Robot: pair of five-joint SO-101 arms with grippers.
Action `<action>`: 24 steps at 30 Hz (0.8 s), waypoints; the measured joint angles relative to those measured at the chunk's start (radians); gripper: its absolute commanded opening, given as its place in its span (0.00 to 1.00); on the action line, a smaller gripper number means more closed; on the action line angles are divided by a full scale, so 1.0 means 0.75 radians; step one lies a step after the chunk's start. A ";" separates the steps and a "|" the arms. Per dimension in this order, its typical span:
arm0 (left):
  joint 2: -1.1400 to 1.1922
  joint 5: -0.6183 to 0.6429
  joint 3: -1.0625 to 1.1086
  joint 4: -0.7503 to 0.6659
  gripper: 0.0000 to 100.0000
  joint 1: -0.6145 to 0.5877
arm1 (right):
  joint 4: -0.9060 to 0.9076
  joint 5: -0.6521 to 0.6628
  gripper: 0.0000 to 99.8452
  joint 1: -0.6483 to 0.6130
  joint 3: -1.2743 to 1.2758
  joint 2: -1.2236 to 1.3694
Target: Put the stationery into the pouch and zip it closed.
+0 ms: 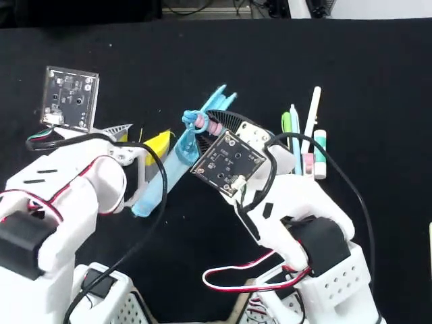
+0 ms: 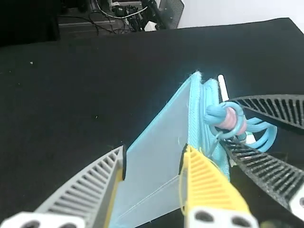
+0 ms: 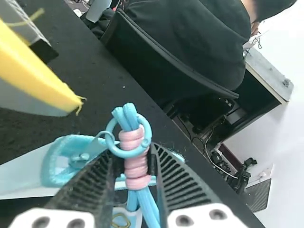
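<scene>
The light blue pouch lies tilted between the two arms, its zip end toward the far side. My left gripper, with one grey and one yellow finger, is part open around the pouch's flat side. My right gripper, with black ribbed fingers, is shut on the zip pull, a blue cord with pink beads and a ring. In the left wrist view, the ring sits between these black fingers. Several pens and sticks lie on the table right of the pouch.
Black cloth covers the table. The stationery includes a green pen, a blue pen, a long white pen and a short white-and-green stick. Cables run along both arms near the front edge.
</scene>
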 measured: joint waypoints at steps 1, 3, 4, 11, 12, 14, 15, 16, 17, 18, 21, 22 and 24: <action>-0.006 0.002 0.000 0.000 0.20 0.035 | 0.000 0.000 0.01 0.000 0.000 0.000; -0.020 0.002 0.000 0.000 0.20 0.125 | 0.000 0.000 0.01 0.000 0.000 0.000; -0.029 0.002 0.000 0.000 0.20 0.162 | 0.000 0.000 0.01 0.000 0.000 0.000; -0.031 0.000 0.137 -0.086 0.20 0.219 | 0.000 0.000 0.01 0.004 0.000 -0.008; -0.031 0.000 0.166 -0.104 0.20 0.200 | 0.000 0.000 0.01 0.004 0.000 -0.008; -0.043 0.002 0.203 -0.133 0.20 0.155 | 0.000 0.000 0.01 -0.002 0.000 -0.008; -0.045 0.002 0.215 -0.137 0.20 0.135 | 0.000 0.000 0.01 -0.002 0.000 -0.008; -0.039 0.002 0.229 -0.137 0.20 0.121 | 0.000 0.000 0.01 -0.002 0.000 -0.008; -0.033 0.002 0.239 -0.145 0.20 0.119 | 0.000 0.000 0.01 -0.002 0.000 -0.008; -0.043 0.002 0.248 -0.145 0.20 0.115 | 0.000 0.000 0.01 -0.002 0.000 -0.008; -0.045 0.002 0.256 -0.145 0.20 0.108 | 0.000 0.000 0.01 -0.002 0.002 -0.008; -0.045 0.002 0.256 -0.145 0.20 0.108 | 0.000 0.000 0.01 -0.002 0.004 -0.008; -0.045 0.002 0.262 -0.145 0.17 0.108 | 0.000 0.000 0.01 -0.002 0.008 -0.008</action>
